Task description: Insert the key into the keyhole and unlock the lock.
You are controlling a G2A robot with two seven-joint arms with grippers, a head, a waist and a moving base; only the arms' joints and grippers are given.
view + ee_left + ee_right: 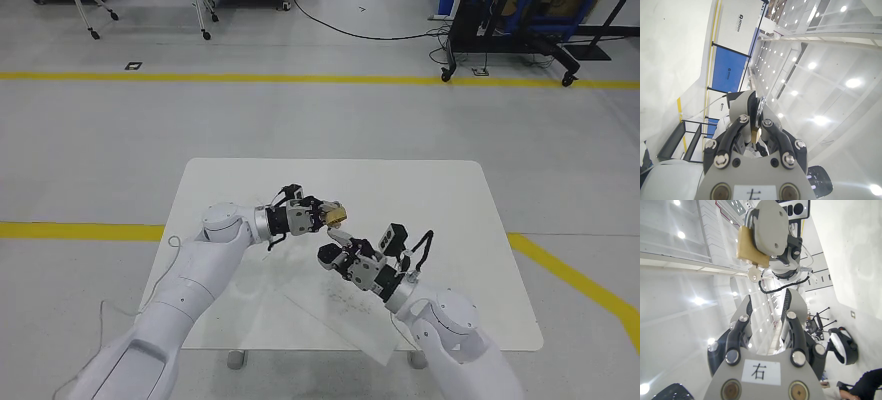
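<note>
Key (754,274): small, thin and stiff, probably light and slippery. Its blade is already in the lock (748,247), at the end opposite the shackle (747,217), and only the flat round head sticks out.
Where to hold: pinch the head across its two flat faces, close to the lock. That way your twist turns the key rather than sliding off it.
Lock: a brass body, hard and smooth, likely heavy for its size. It won't give, so any crooked twist goes straight into the key.
Left claw (761,106): clamped on the lock at the shackle end, holding it up.
Right claw (770,294): fingers apart with nothing between them, near the key head but not touching it.
Table (450,200): white, below the lock.
</note>
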